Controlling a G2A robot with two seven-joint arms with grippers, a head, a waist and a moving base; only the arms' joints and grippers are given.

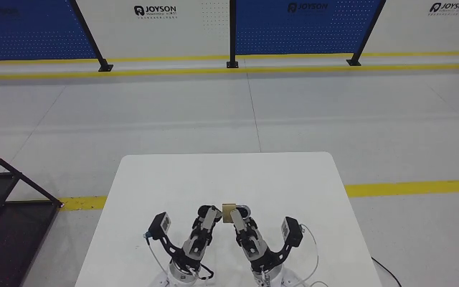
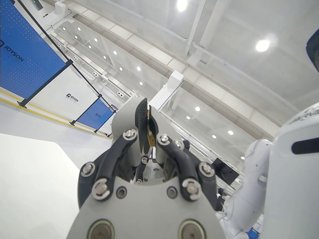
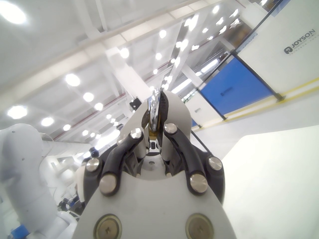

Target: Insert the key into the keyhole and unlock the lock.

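Note:
A brass padlock (image 1: 230,212) with a silver shackle (image 1: 244,210) is held well above the white table (image 1: 215,172), near its front edge. My right gripper (image 1: 242,218) is shut on the shackle (image 3: 154,110), and a bit of the brass body (image 3: 152,133) shows between its pads. My left gripper (image 1: 214,213) sits right beside the padlock's other side, slightly open around a thin brass key (image 2: 150,138) between its black pads (image 2: 140,118). The key's tip and the keyhole are hidden.
The table's far half is bare white surface. A black metal frame (image 1: 21,194) stands on the floor left of the table. Blue and white partition panels (image 1: 301,25) and yellow floor lines (image 1: 401,188) lie beyond it.

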